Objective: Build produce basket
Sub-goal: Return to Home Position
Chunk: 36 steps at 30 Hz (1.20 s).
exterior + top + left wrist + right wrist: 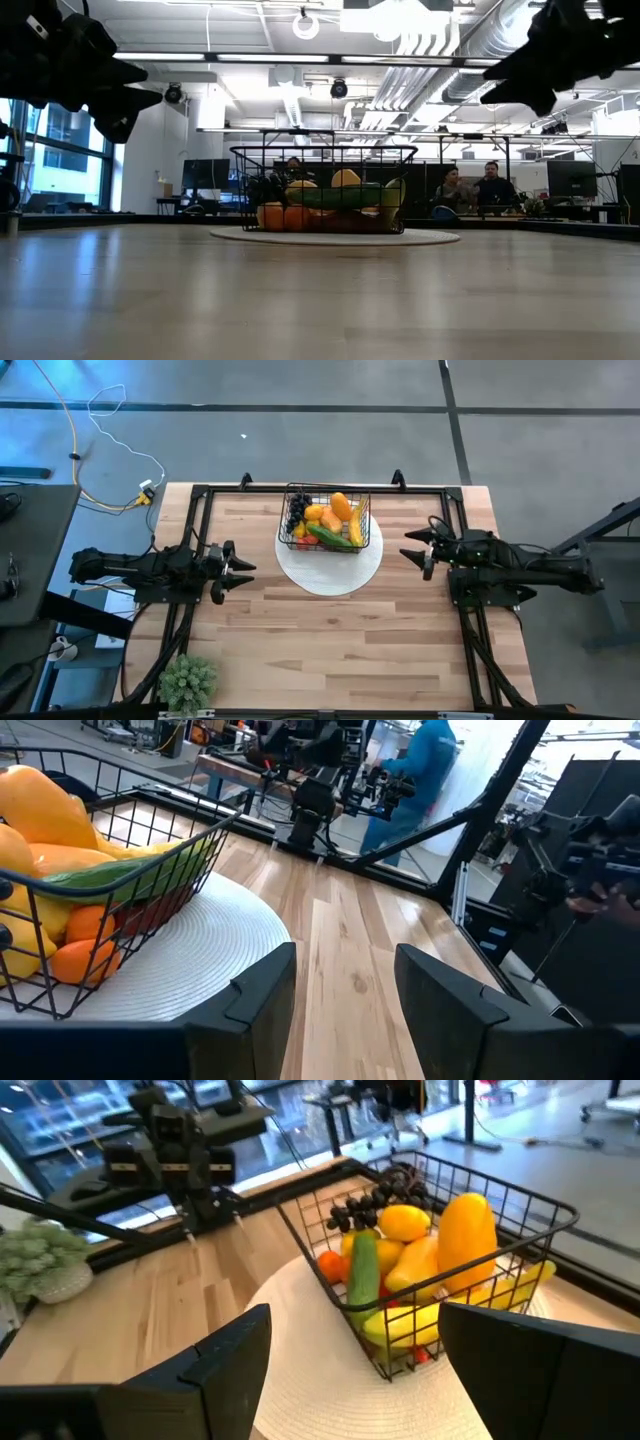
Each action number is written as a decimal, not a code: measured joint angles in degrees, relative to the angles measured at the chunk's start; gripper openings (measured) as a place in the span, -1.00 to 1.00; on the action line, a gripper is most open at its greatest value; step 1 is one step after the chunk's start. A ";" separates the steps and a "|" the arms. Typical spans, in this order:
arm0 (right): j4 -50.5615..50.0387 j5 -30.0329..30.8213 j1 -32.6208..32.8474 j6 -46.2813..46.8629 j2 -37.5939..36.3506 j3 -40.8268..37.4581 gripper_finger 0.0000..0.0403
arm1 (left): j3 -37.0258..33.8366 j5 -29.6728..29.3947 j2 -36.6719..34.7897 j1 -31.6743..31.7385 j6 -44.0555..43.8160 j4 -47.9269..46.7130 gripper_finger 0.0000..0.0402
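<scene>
The black wire-mesh basket [326, 518] stands on a round white plate [330, 568] at the table's far middle. It holds the produce: a yellow banana [356, 528], dark grapes [297, 510], a green cucumber [328, 537], an orange mango [341, 505] and lemons [404, 1222]. My left gripper [246, 568] is open and empty to the left of the plate, above the table. My right gripper [410, 545] is open and empty to the right of the plate. Both also show raised in the low view, left [135, 105] and right [510, 85].
A green bushy potted plant [188, 682] stands at the table's near left corner. A black frame rail [320, 490] runs along the table's far edge and sides. People sit in the room beyond the table [470, 185]. Bare wood lies between the plate and the near edge.
</scene>
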 joint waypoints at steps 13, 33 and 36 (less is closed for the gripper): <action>0.80 -5.70 0.00 0.95 -16.94 -12.19 0.33 | 0.02 -0.02 0.00 0.00 -0.02 0.00 -0.20; 2.91 -7.85 0.00 10.13 -17.29 -14.44 0.33 | 0.04 -0.03 0.00 0.00 -0.02 0.04 -0.20; 2.89 -7.85 0.00 10.10 -17.29 -14.44 0.33 | 0.04 -0.03 0.00 0.00 -0.02 0.04 -0.20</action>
